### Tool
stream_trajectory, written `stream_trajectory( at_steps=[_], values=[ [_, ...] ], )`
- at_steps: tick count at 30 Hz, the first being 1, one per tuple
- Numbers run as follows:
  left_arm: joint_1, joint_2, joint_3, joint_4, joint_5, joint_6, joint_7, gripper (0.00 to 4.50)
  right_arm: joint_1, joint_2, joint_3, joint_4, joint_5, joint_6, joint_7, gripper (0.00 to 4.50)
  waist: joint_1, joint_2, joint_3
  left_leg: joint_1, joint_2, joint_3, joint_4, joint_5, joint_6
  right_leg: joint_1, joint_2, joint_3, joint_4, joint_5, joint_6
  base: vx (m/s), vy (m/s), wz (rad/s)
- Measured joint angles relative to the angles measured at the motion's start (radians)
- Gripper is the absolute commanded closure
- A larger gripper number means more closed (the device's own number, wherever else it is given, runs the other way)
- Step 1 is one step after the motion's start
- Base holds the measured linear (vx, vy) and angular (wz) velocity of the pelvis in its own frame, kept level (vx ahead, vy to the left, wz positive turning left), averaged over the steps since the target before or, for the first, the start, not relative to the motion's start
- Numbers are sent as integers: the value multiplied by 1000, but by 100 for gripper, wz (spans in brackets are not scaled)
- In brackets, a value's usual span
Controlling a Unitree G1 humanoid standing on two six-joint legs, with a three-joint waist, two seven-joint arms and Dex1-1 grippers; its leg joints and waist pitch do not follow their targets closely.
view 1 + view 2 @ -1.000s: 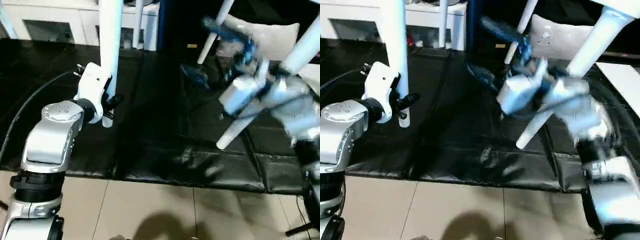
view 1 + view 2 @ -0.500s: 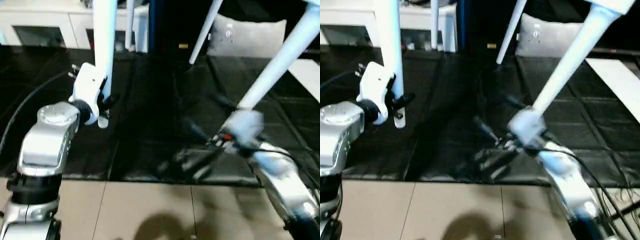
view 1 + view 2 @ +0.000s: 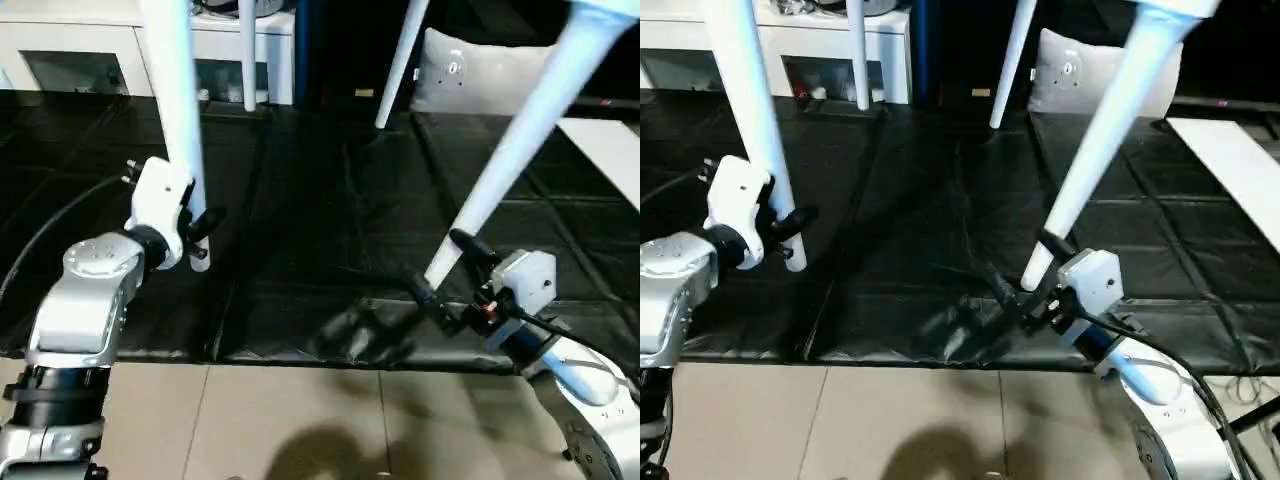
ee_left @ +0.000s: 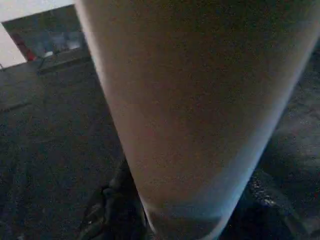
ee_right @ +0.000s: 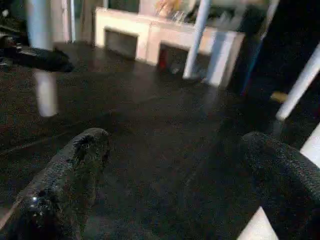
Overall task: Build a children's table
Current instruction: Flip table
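Note:
Four white tapered legs of the children's table rise out of the top of the picture. My left gripper [image 3: 196, 232] is shut on the near left leg [image 3: 172, 90], a little above its foot; in the left wrist view that leg [image 4: 200, 115] stands right before the camera. The near right leg [image 3: 530, 125] slants down to a foot by my right gripper [image 3: 447, 270]. That gripper is open, one black finger on each side of the foot. In the right wrist view the fingers [image 5: 75, 175] stand wide apart, the leg [image 5: 260, 227] beside one of them. Two far legs [image 3: 247, 50] stand behind.
A black mat [image 3: 320, 200] covers the floor under the legs, with beige tiles [image 3: 300, 420] in front. At the back stand a white cabinet [image 3: 90, 50] and a grey-white cushion [image 3: 480, 70]. A white panel [image 3: 610, 140] lies at the right, a black cable [image 3: 50, 225] at the left.
My right arm has swung down from high on the near right leg to its foot, fingers open. The left gripper keeps its hold on the left leg. The camera has shifted.

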Motion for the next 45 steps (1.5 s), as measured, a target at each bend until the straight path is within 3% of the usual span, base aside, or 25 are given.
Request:
stream_trajectory(
  at_steps=[1, 4, 8, 15, 18, 19, 22, 23, 28, 32, 35, 38, 41, 45],
  values=[
    [-1, 1, 3, 27, -3, -22, -1, 298, 1, 0, 1, -13, 6, 20, 9, 0, 0, -2, 0, 0, 0, 0, 0, 0, 0, 0, 0, 0, -1, 0, 0, 0, 0, 0],
    [-1, 9, 9, 82, -11, -79, -4, 228, 10, 0, 0, -37, 39, 74, 20, 0, 3, -10, -3, -1, 0, 0, 0, 0, 0, 2, 0, 0, -4, 1, 0, 0, 0, 0],
    [10, 51, 1, 111, 31, -153, -10, 190, 26, 1, 1, -52, 65, 108, 13, 0, -1, -12, -4, -1, -2, 1, -3, 0, 0, 3, 0, 2, -8, 4, 3, 0, 0, 0],
    [70, 52, -3, 206, 31, -254, -28, 136, 30, 41, -2, -45, 81, 130, 11, 0, -5, -19, -2, 0, -1, 2, -11, 2, -3, -1, 0, 2, -8, 4, 4, 0, 0, 0],
    [127, 50, 41, 143, -22, -260, -55, 120, 43, 53, -3, -45, 93, 145, 20, 0, -3, -14, 0, 0, -1, 2, -12, 2, -3, -1, 0, 2, -9, 6, 0, 0, 0, 0],
    [152, 43, 65, 103, -48, -257, -61, 95, 45, 52, -5, -45, 97, 146, 20, 0, -4, -12, 1, 0, -1, 2, -12, 2, -3, -1, 0, 2, -10, 7, -1, 0, 0, 0],
    [221, 15, 133, -37, -128, -234, -63, 89, 72, 49, -13, -46, 123, 175, 21, 0, -3, -9, 0, 1, -1, 3, -14, 2, -3, 1, 0, 2, -12, 7, -1, 0, 0, 0],
    [246, 9, 153, -91, -152, -216, -59, 68, 81, 42, -15, -46, 130, 192, 21, 0, -2, -9, 0, 1, -1, 3, -14, 2, -3, 0, 0, 2, -12, 7, -1, 0, 0, 0],
    [416, -69, 240, -389, -275, -63, 30, 68, 103, 36, -36, -74, 154, 221, 38, 0, -5, -9, 0, 6, -1, 3, -14, 2, -4, 4, 0, 3, -12, 5, 2, 0, 0, 0],
    [547, -130, 203, -531, -306, -5, 73, 68, 101, 55, -41, -96, 157, 239, 22, 0, -1, -12, 1, 11, -1, 3, -15, 2, -4, 8, 1, 3, -12, 2, 7, 0, 0, 0],
    [626, -201, 123, -634, -318, 30, 118, 68, 101, 65, -41, -108, 158, 257, -3, 0, 6, -17, 5, 16, -2, 2, -15, 2, -4, 15, 0, 3, -15, 0, 10, 0, 0, 0],
    [644, -266, 36, -672, -298, 36, 172, 68, 99, 72, -39, -130, 158, 272, -13, 0, 9, -31, 7, 17, -2, 1, -15, 2, -4, 16, 0, 2, -16, -1, 11, 0, 0, 0],
    [648, -279, 6, -681, -289, 41, 197, 68, 88, 81, -38, -135, 155, 285, -20, 0, 3, -40, 5, 16, -2, -1, -15, 2, -4, 17, 1, 1, -20, -1, 12, 0, 0, 0],
    [648, -273, -1, -707, -283, 73, 208, 68, 79, 89, -26, -135, 152, 301, -26, 0, -11, -38, 5, 13, -2, -2, -15, 2, -4, 18, 2, 0, -31, 0, 13, 0, 0, 0]
  ],
)
